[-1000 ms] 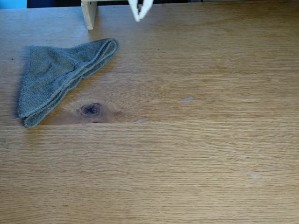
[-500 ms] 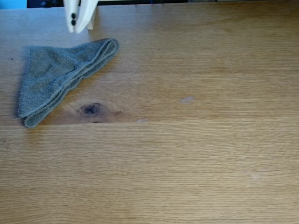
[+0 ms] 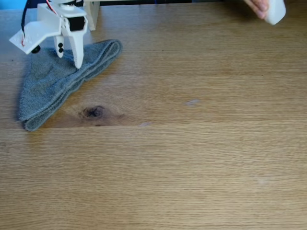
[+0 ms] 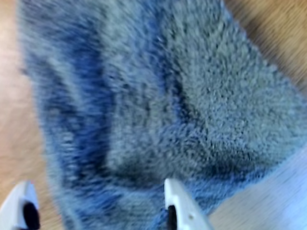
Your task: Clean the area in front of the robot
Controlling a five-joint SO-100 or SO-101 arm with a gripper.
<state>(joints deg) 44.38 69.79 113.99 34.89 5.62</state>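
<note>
- The oak tabletop (image 3: 192, 158) spans the fixed view; dark knot (image 3: 92, 112) left of centre.
- The white arm's gripper (image 3: 68, 56), upper left, hangs spread wide over the grey cloth (image 3: 53, 81), holding nothing.
- A hand (image 3: 256, 5) with a white object (image 3: 276, 10), upper right.

Tabletop (image 3: 192, 158): oak-like wood, light brown, fine straight grain, matt with a soft sheen, one dark knot (image 3: 92, 112) and a few pale smudges. Cloth (image 3: 48, 91): grey terry, looped pile, rough and matt (the pile shows coarse and fuzzy in the wrist view (image 4: 192, 96)). Robot arm (image 3: 53, 24): smooth white plastic plates, black blocks, thin red, black and white wires. Post (image 3: 91, 14): pale, bare wood, matt.
</note>
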